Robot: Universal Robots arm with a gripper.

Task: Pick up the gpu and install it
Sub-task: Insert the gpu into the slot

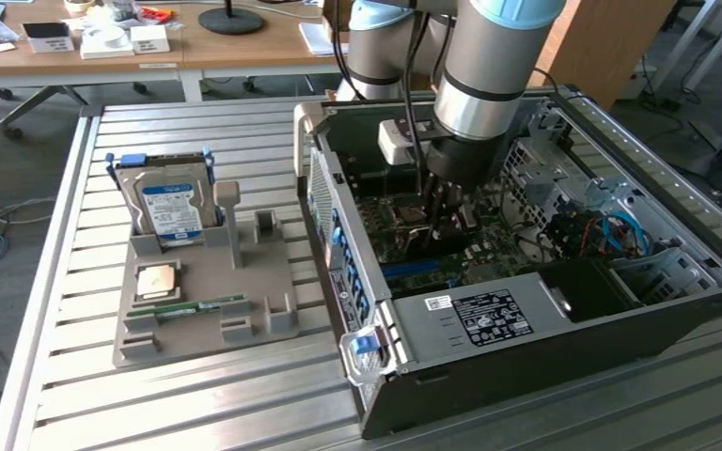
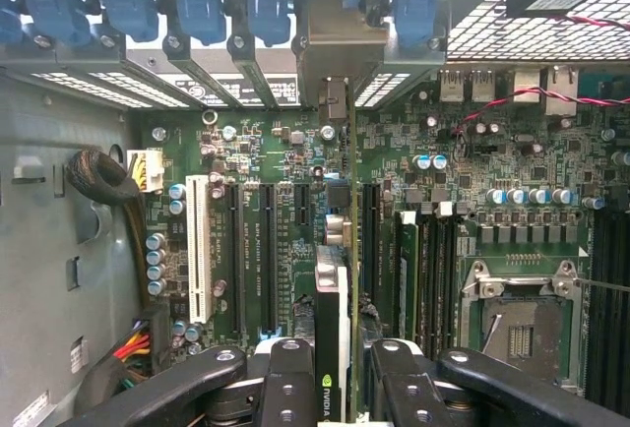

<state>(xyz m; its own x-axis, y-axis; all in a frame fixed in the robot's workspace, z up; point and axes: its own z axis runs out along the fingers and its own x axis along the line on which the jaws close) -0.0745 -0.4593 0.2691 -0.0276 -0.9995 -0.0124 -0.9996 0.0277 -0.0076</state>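
The gpu [image 2: 335, 289] stands on edge in the wrist view, a thin green card with a black side carrying an NVIDIA mark. Its silver bracket end [image 2: 340, 48] reaches the rear slot openings of the open computer case [image 1: 336, 216]. My gripper [image 2: 340, 388] is shut on the card, one black finger [image 2: 285, 378] on each side. The card sits over the motherboard [image 2: 256, 152], between the black expansion slots [image 2: 266, 250] and the memory slots. I cannot tell whether it sits in a slot. In the exterior view, my gripper [image 1: 443, 211] reaches down inside the case.
A grey fixture tray [image 1: 198, 329] on the slatted metal table holds a hard drive [image 1: 170, 209], a memory stick [image 1: 198, 307] and a small chip [image 1: 157, 282]. Inside the case are the power supply [image 1: 487, 315], blue cables [image 1: 612, 235] and the CPU socket [image 2: 517, 324].
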